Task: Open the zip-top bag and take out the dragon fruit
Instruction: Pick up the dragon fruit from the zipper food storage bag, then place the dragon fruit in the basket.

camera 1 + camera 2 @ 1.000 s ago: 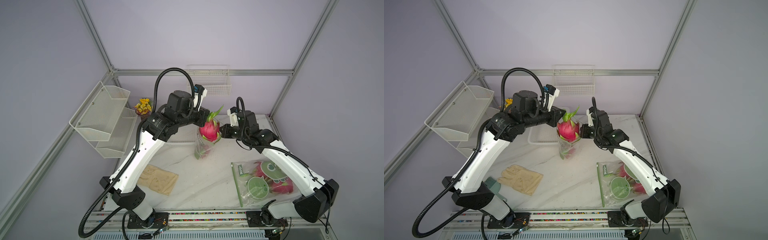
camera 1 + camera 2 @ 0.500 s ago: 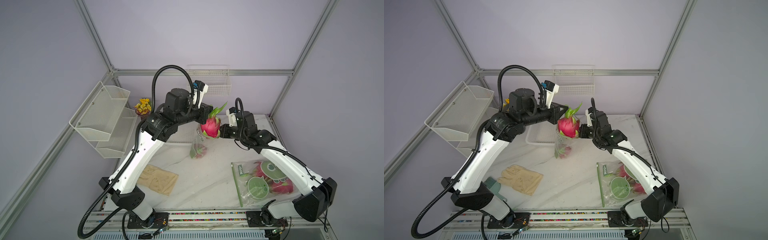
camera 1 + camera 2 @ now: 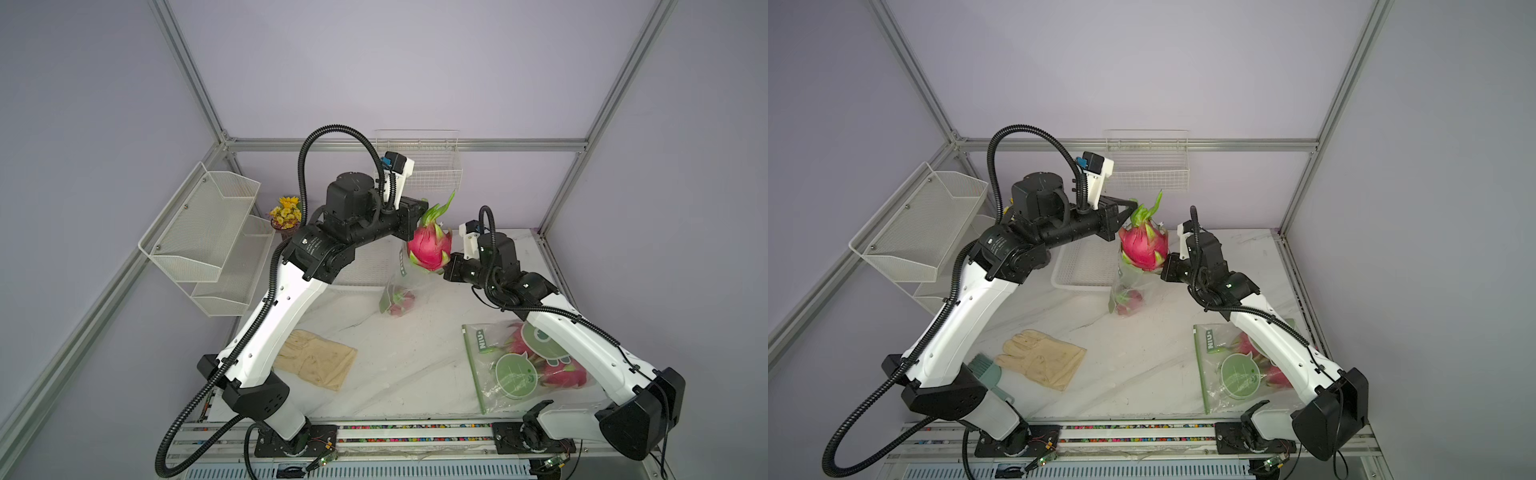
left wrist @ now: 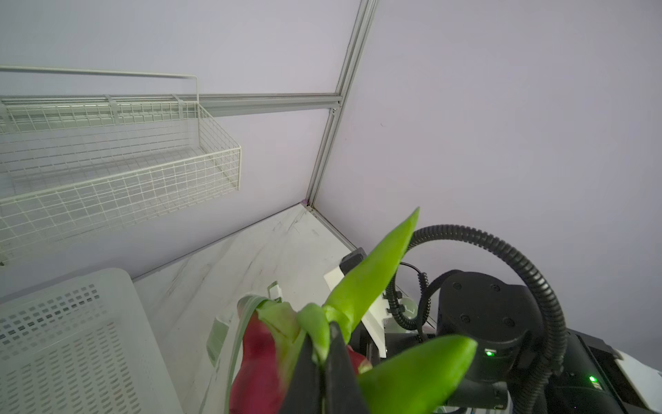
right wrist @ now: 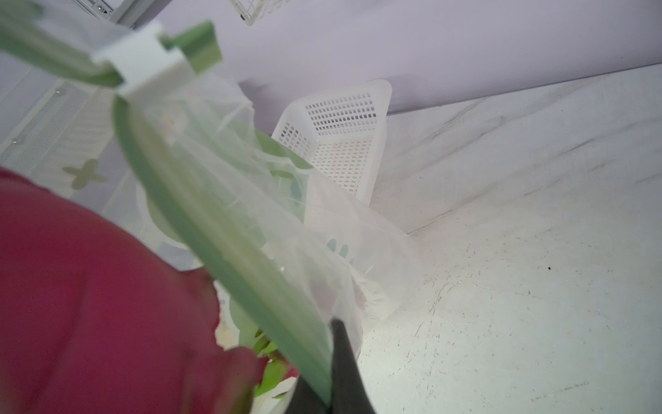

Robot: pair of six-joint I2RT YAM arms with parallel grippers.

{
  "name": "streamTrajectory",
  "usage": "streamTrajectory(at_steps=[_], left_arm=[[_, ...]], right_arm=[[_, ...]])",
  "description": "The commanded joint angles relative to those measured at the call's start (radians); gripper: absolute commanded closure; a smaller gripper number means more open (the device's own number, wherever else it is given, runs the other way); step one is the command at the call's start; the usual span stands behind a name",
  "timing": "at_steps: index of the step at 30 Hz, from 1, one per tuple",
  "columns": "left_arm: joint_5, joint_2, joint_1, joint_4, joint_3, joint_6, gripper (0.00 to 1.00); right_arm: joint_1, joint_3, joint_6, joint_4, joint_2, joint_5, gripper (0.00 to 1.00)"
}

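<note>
A: What do the jaws hold?
B: The left jaws pinch a green scale of the dragon fruit. The right jaws pinch the green rim of the opened zip-top bag.
A: How far along?
B: That fruit is up at the mouth, nearly free. A second fruit sits low inside, and the other bag on the counter looks untouched.

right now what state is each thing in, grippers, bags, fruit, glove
held bag: open, hanging, another dragon fruit inside
lifted dragon fruit: in the air at the held bag's mouth
left gripper: jaws shut on the lifted dragon fruit's green scale
right gripper: jaws shut on the held bag's rim
second bag: flat on the table, pink fruit inside, seal looks shut
glove: lying flat
</note>
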State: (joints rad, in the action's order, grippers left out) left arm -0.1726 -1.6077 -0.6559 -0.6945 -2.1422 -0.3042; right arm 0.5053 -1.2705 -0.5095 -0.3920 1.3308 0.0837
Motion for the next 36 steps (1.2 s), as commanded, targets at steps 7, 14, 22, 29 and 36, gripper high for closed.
streamTrajectory(at_steps=[7,14,22,29,36], left_arm=[[-0.003,-0.03,0.032,0.182,-0.001,-0.071,1.0],[-0.008,-0.054,0.045,0.169,-0.1,-0.075,1.0],[-0.01,-0.045,0.123,0.155,-0.154,-0.072,1.0],[-0.003,-0.043,0.225,0.144,-0.147,-0.075,1.0],[0.042,-0.043,0.32,0.17,-0.039,-0.074,1.0]], right_arm=[[0.002,0.012,-0.018,0.041,-0.034,0.018,1.0],[0.002,0.016,-0.025,0.039,-0.027,0.012,1.0],[0.002,0.011,-0.015,0.021,-0.025,-0.022,1.0],[0.001,0.005,-0.004,0.004,-0.027,-0.042,1.0],[0.001,0.001,0.003,-0.01,-0.044,-0.053,1.0]])
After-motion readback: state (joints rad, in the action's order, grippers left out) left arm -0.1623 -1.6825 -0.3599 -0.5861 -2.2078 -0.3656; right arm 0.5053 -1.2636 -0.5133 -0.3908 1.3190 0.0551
